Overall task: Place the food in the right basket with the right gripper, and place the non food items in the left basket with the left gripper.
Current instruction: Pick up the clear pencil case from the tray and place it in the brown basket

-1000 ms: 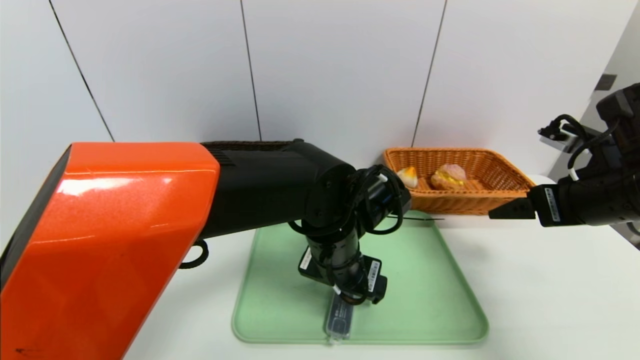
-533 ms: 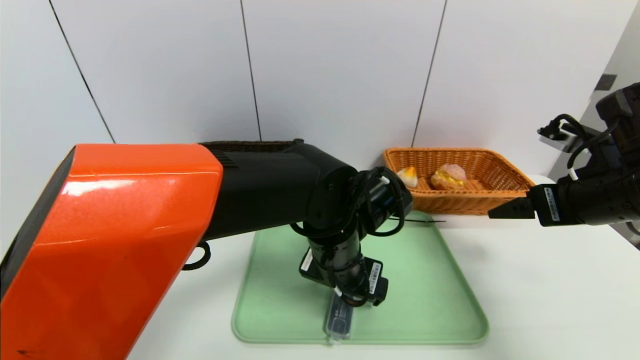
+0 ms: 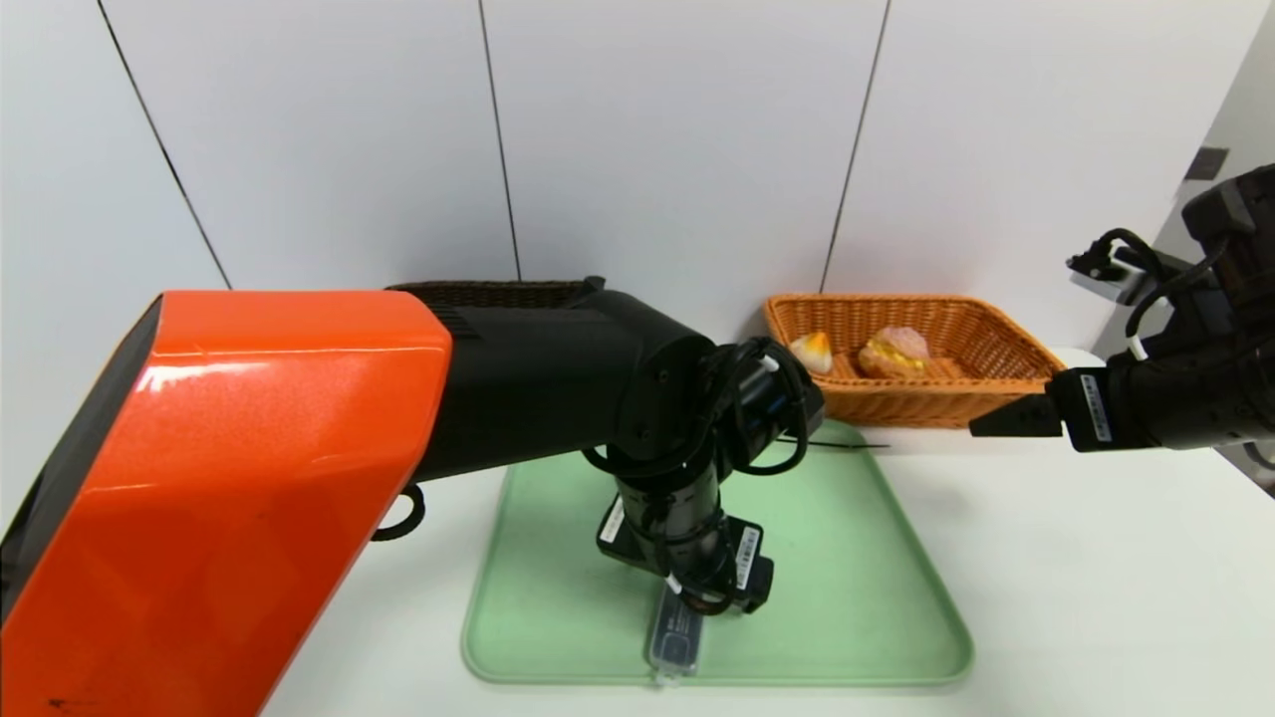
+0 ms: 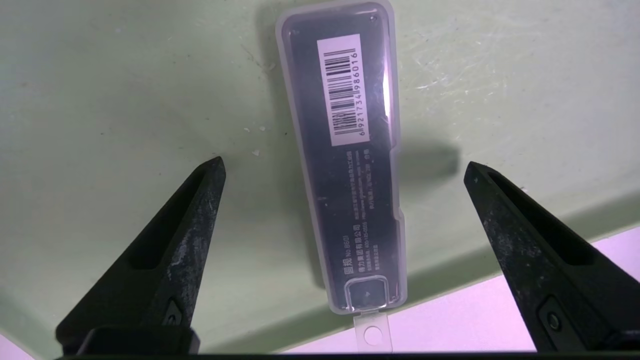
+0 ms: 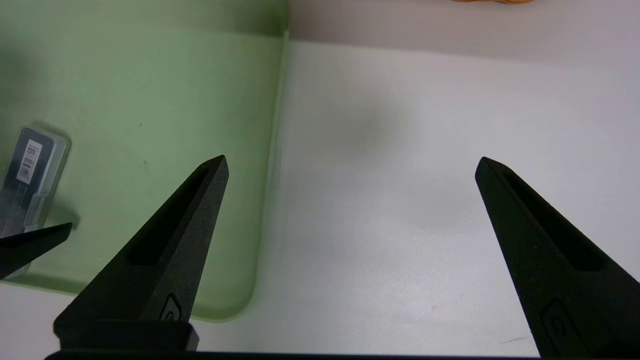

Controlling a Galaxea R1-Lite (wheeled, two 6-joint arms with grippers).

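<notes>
Case (image 4: pixel 345 165) lies lengthwise (tab overhanging tray (image 4: pixel 125 75)).

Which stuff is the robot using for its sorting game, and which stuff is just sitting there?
For the job: grey case, left gripper, dark basket, orange basket, two pastries, right gripper.
Just there: green tray, white table.

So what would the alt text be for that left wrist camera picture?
The left claw, open wide, hangs over a slim grey translucent case with a barcode label, one black finger on each side and neither touching it. The case lies flat at the edge of a pale green tray.
</notes>
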